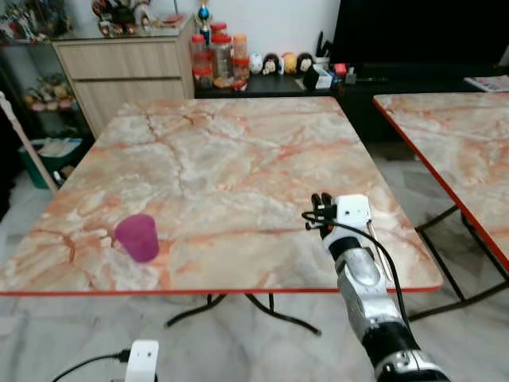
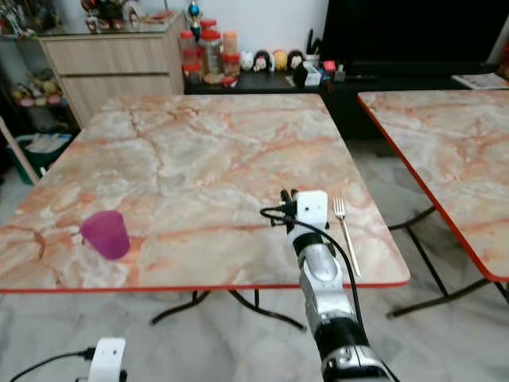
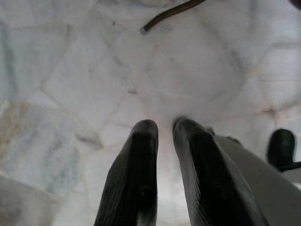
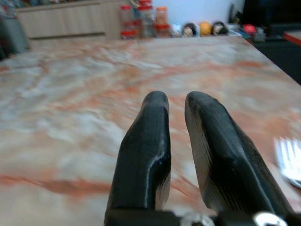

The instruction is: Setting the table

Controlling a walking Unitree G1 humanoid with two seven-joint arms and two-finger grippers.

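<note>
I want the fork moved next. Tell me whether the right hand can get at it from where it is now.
Probably yes. The right hand hovers over the table near its front edge, and the fork lies flat just beside it, on its right, with nothing between them. Its fingers are nearly together and hold nothing, so they would have to open.

A pink plastic cup (image 2: 105, 234) stands near the front left corner of the orange-veined marble table (image 2: 215, 143). A silver metal fork (image 2: 346, 233) lies near the front right corner, along the right edge. A second marble table (image 2: 445, 151) stands apart to the right.
</note>
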